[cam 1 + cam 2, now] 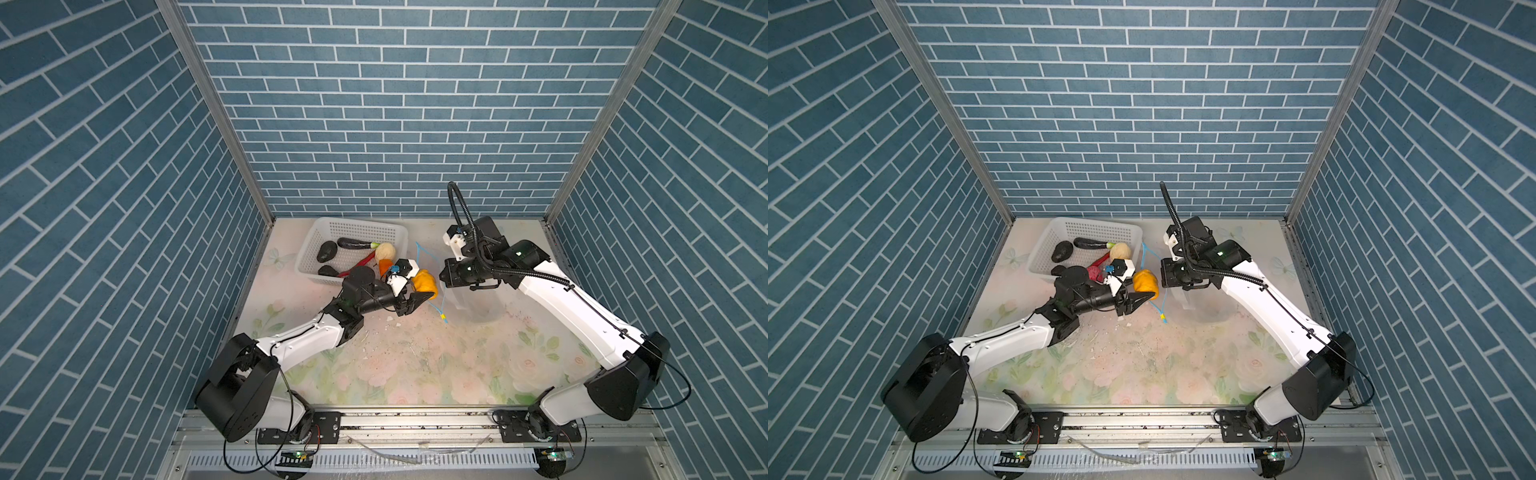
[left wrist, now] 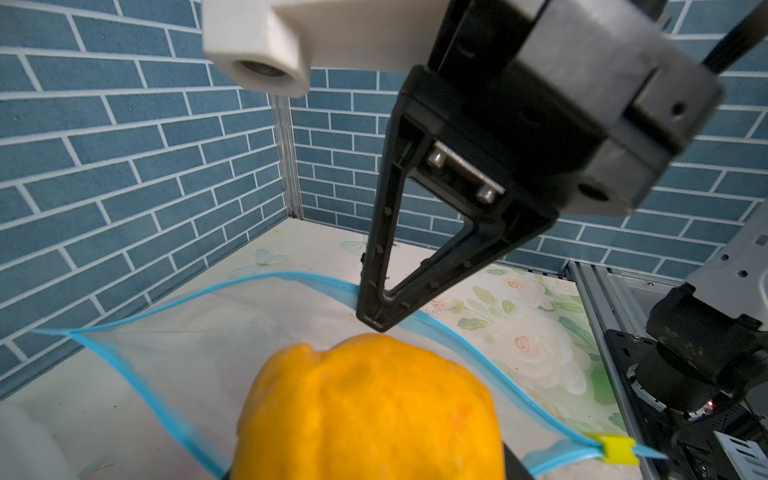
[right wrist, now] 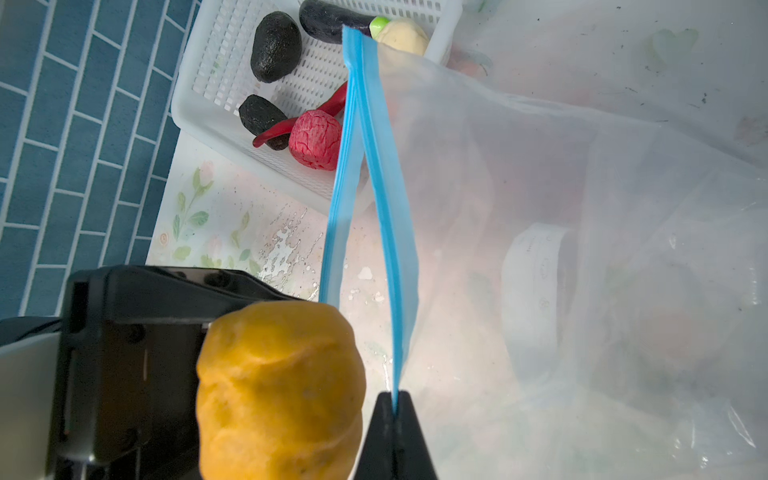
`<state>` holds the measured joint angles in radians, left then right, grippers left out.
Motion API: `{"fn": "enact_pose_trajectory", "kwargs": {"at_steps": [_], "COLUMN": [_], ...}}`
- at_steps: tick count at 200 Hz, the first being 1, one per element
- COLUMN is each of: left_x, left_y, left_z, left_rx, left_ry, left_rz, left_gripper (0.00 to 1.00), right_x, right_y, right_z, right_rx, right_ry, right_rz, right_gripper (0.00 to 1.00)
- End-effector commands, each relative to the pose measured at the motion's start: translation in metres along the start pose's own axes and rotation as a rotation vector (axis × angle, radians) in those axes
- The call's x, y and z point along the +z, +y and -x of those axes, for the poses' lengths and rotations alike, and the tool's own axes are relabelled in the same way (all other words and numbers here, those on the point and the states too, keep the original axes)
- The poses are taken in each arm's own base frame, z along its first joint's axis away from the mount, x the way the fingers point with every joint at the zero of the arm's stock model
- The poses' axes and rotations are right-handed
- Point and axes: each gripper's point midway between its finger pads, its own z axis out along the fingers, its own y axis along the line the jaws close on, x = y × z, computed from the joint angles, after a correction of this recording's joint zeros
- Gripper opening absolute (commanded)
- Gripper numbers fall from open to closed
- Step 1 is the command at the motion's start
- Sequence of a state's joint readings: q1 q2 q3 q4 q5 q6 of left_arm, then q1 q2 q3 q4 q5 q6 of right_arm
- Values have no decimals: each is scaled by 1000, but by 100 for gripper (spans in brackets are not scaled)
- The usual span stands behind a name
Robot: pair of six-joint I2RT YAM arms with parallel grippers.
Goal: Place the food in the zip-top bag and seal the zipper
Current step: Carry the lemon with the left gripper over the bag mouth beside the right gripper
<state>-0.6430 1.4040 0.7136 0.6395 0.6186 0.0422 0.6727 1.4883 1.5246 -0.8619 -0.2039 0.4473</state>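
Right wrist: right tool (image 3: 392, 405) pinches zipper (image 3: 386, 208), stretched toward basket (image 3: 195, 120); left tool (image 1: 419, 290) clasps lump (image 3: 278, 386).

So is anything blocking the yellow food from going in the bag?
Nothing visible. The yellow food, held by the left fingers, faces the bag's open mouth; the right fingers pinch the zipper beside it.

Basket (image 1: 357, 232) back left, zip-top bag (image 1: 482, 309) right of it, food lump (image 1: 426, 282) between.

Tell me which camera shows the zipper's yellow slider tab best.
The left wrist view: the yellow slider tab is close and sharp on the blue zipper. Both top views show only a tiny yellow speck; the right wrist view misses it.
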Motion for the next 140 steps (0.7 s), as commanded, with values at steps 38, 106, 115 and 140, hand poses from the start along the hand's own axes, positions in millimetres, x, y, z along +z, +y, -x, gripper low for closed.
{"fn": "enact_pose_trajectory", "kwargs": {"at_steps": [38, 106, 115, 140], "left_x": [6, 5, 5, 5], "left_y": [2, 4, 4, 4], "left_z": [-3, -5, -5, -5], "left_rx": [3, 10, 11, 16], "left_ry": [22, 26, 25, 29], "left_rz": [5, 27, 29, 30], "left_gripper": [59, 75, 77, 79], "right_x": [-2, -1, 0, 0], "right_y": [2, 4, 4, 4], "right_z": [-4, -1, -1, -1], "right_rx": [-2, -2, -1, 1], "right_ry": [11, 9, 9, 10], "right_rz": [22, 29, 30, 29], "right_gripper": [0, 0, 0, 0]}}
